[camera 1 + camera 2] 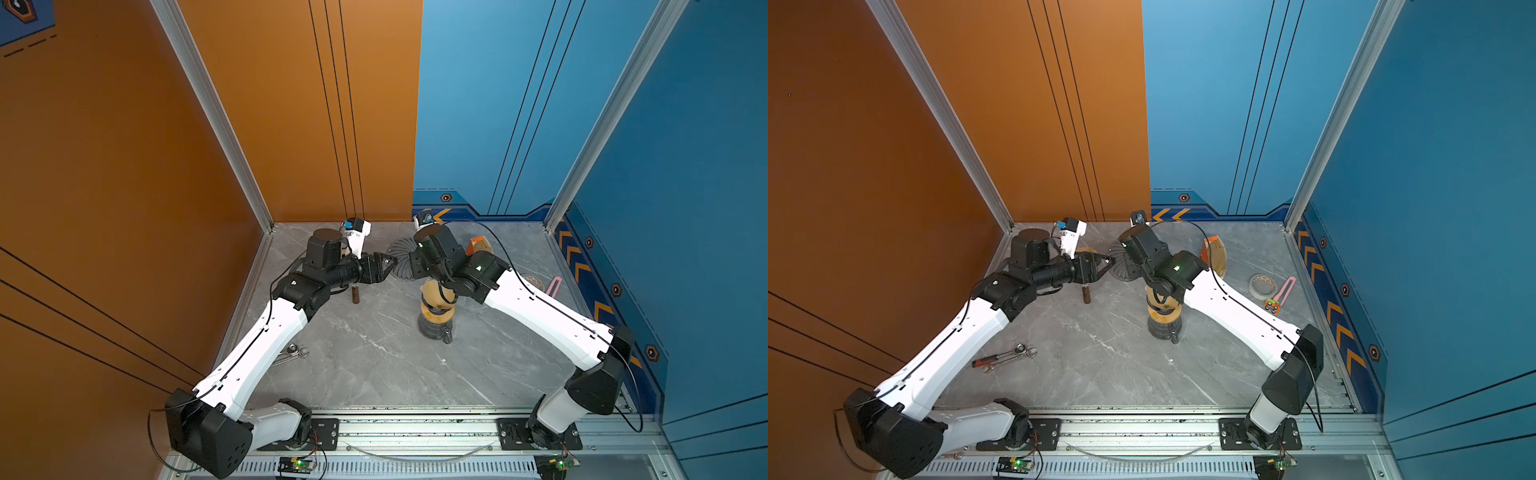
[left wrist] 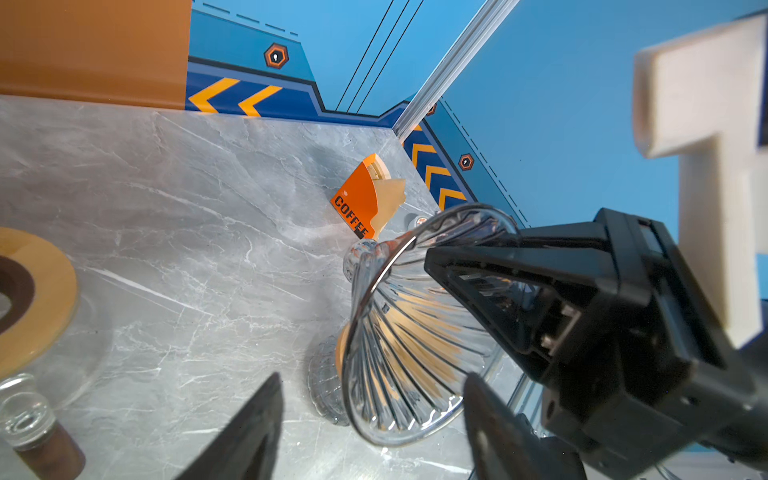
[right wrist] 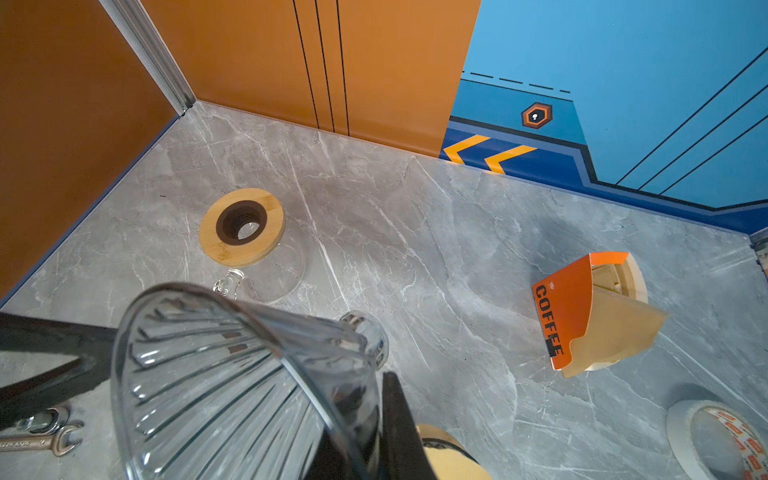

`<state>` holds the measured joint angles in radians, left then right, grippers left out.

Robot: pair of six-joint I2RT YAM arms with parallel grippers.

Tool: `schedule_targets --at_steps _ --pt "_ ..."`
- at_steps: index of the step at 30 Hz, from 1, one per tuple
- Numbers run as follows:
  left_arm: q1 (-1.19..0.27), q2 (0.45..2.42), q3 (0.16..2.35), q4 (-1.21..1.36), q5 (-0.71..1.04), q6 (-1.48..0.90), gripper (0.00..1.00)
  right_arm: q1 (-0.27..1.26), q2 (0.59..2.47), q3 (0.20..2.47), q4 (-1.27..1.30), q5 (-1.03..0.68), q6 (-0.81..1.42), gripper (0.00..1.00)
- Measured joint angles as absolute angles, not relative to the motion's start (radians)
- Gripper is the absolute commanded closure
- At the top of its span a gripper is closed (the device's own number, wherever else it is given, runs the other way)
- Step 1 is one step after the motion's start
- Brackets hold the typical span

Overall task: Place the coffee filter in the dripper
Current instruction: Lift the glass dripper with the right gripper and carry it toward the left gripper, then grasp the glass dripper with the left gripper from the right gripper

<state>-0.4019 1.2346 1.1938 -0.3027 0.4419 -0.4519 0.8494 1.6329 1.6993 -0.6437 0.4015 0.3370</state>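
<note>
The right gripper (image 2: 473, 249) pinches the tilted glass dripper (image 3: 232, 374) in the air; the left gripper (image 2: 372, 378) is spread around its rim. The coffee filter (image 3: 615, 332) sits in the orange packet (image 3: 561, 307) on the table (image 3: 415, 232)

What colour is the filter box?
Filter box is orange with black COFFEE lettering; clearest in the right wrist view.

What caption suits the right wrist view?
Right gripper holds the dripper; filter pack lies apart on the table.

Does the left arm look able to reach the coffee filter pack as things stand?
Probably not: the coffee filter pack lies beyond the right gripper and the dripper it holds, which stand across the straight path.
</note>
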Motion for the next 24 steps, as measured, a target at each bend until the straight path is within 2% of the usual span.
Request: schedule_targets --at_steps 11,24 --pt "-0.397 1.252 1.194 -0.295 0.458 -0.465 0.52 0.851 1.633 1.694 -0.635 0.357 0.367 0.91" --pt "-0.397 1.272 1.194 -0.296 0.465 -0.462 0.72 0.879 1.631 1.689 -0.616 0.288 0.370 0.90"
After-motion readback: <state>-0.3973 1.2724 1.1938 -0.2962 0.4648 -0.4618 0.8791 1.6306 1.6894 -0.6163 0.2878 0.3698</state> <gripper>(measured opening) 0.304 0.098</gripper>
